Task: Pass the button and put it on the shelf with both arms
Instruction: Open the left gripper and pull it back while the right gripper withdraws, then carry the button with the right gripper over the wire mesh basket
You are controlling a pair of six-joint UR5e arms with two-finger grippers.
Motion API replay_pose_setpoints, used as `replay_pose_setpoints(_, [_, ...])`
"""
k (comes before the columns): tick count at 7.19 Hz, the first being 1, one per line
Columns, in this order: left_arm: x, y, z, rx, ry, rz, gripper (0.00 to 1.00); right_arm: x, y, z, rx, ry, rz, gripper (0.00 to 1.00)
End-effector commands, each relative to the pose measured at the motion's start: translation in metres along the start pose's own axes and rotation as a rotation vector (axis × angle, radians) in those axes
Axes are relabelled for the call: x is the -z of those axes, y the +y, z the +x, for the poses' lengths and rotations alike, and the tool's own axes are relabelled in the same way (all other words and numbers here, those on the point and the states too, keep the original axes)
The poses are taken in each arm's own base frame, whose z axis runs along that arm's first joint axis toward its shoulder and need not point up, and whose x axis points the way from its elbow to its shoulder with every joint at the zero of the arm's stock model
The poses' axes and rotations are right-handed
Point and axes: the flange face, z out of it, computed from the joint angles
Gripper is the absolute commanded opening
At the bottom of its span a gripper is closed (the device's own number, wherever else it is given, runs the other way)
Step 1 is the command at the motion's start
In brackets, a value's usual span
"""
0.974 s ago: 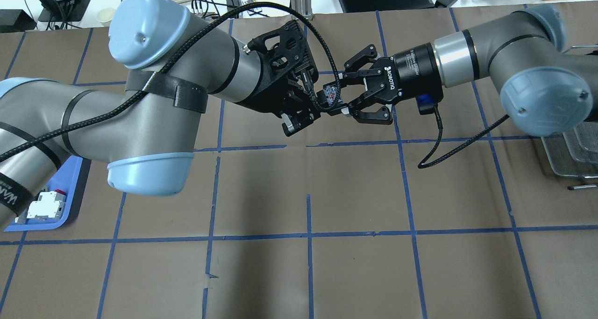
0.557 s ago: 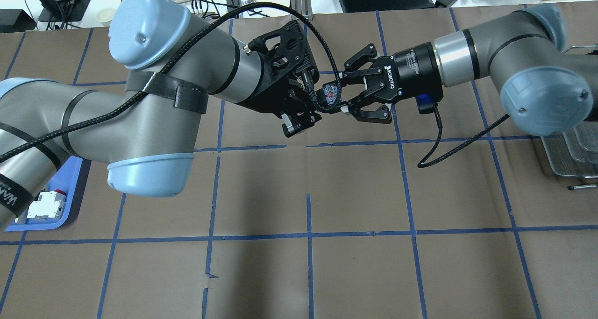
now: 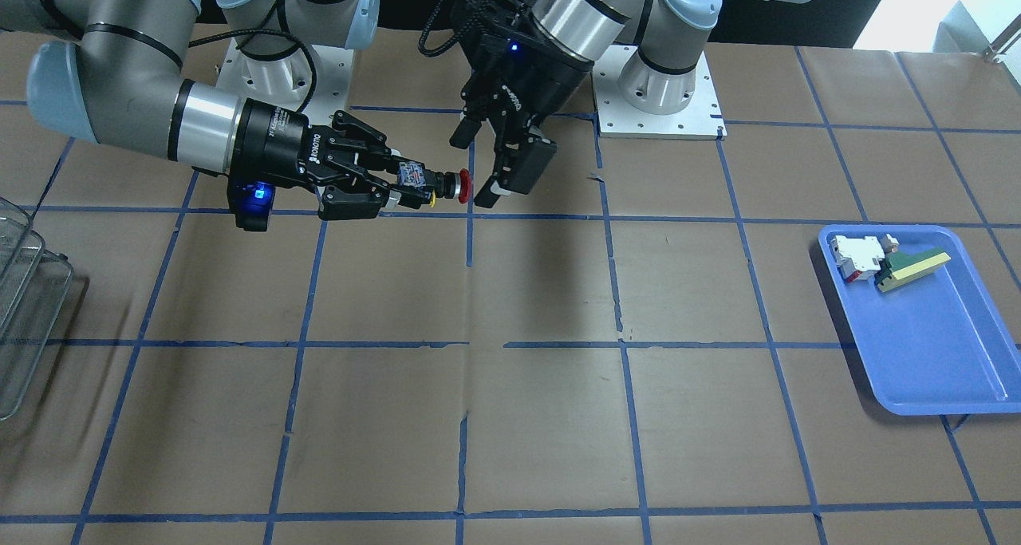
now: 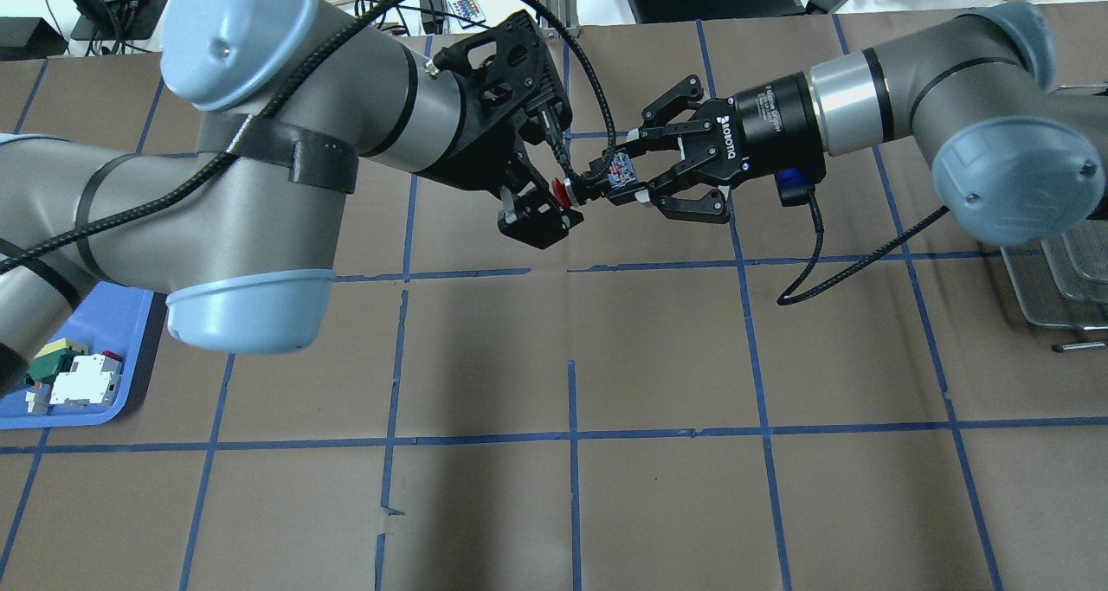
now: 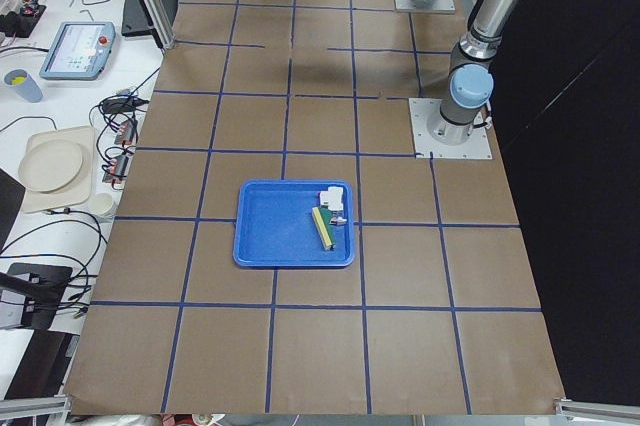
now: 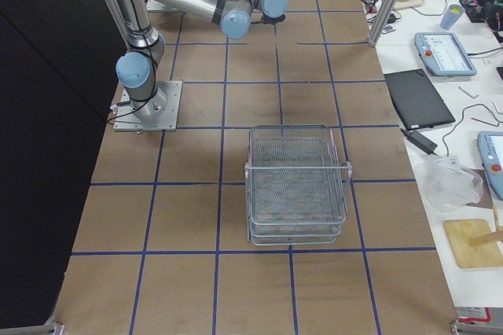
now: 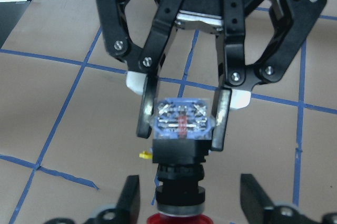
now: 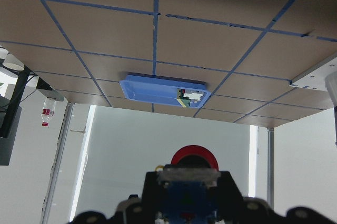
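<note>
Handover: pinches button (image 3: 437, 184) body in right gripper (image 3: 411, 184); holds left gripper (image 7: 192, 200) spread flanking cap, freeing it for shelf (image 6: 299, 193).

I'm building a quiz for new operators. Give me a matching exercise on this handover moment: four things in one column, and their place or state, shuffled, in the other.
Things:
1. button
2. left gripper
3. shelf
4. blue tray

Place or state:
a. open around the button's cap
b. on the table, at the robot's right end
c. holds the white-and-red block and green-and-yellow wedge
d. clamped in the right gripper, off the table

Pairs: 1-d, 2-a, 3-b, 4-c
</note>
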Motion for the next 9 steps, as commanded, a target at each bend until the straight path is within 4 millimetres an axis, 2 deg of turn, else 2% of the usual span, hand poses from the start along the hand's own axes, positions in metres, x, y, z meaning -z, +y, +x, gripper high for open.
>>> replay_pose_setpoints(1, [0.052, 0.061, -0.063, 0.219, -0.027, -0.066, 0.99, 0.029, 0.007, -0.015, 0.114, 0.02, 0.165, 0.12])
replay_pose_setpoints(2, [0.076, 0.093, -0.091, 0.328, -0.046, -0.117, 0.99, 0.047, 0.013, -0.024, 0.256, 0.06, 0.276, 0.12])
replay_pose_setpoints(3, [0.086, 0.129, -0.117, 0.452, -0.113, -0.222, 0.99, 0.072, 0.013, -0.028, 0.424, 0.129, 0.409, 0.12])
replay_pose_setpoints(5, [0.09, 0.151, -0.114, 0.648, -0.121, -0.38, 0.99, 0.114, 0.013, -0.029, 0.789, 0.429, 0.682, 0.12])
replay_pose_setpoints(6, [0.097, 0.151, -0.124, 0.839, -0.197, -0.424, 0.99, 0.147, 0.014, -0.032, 0.93, 0.576, 0.786, 0.12])
replay_pose_setpoints(7, [0.099, 0.14, -0.122, 0.898, -0.175, -0.453, 1.0, 0.195, 0.006, -0.03, 1.003, 0.666, 0.845, 0.12])
replay_pose_setpoints(9, [0.118, 0.122, -0.112, 1.014, -0.205, -0.6, 1.0, 0.283, -0.023, -0.009, 1.195, 0.899, 0.862, 0.09])
